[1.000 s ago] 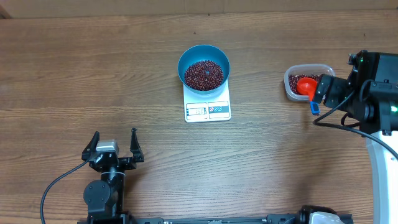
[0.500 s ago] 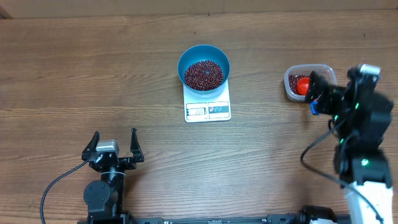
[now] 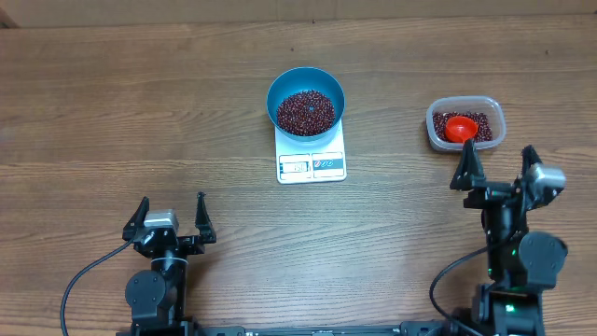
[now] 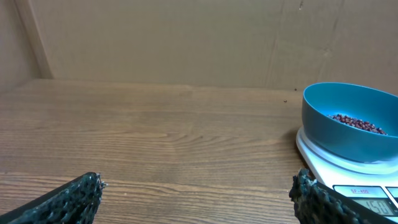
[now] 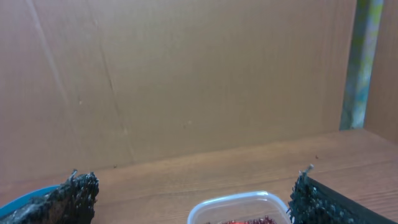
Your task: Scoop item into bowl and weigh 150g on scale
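Observation:
The blue bowl [image 3: 306, 100] stands on the white scale [image 3: 312, 159] at the table's middle back, holding a heap of dark red-brown beans [image 3: 306, 110]. From the left wrist view the bowl [image 4: 348, 121] and scale [image 4: 348, 171] lie to the right. My left gripper [image 3: 172, 215] is open near the front left, nothing between its fingers. My right gripper [image 3: 494, 166] is open at the front right, just short of the clear tub, and holds nothing.
A clear plastic tub [image 3: 465, 123] at the right holds more beans and an orange-red scoop [image 3: 459, 128]; its rim [image 5: 239, 205] shows in the right wrist view. A brown cardboard wall [image 4: 186, 37] stands behind the table.
The right arm pulled back from the tub toward the front of the table, leaving the scoop lying in the tub. The left arm has not moved.

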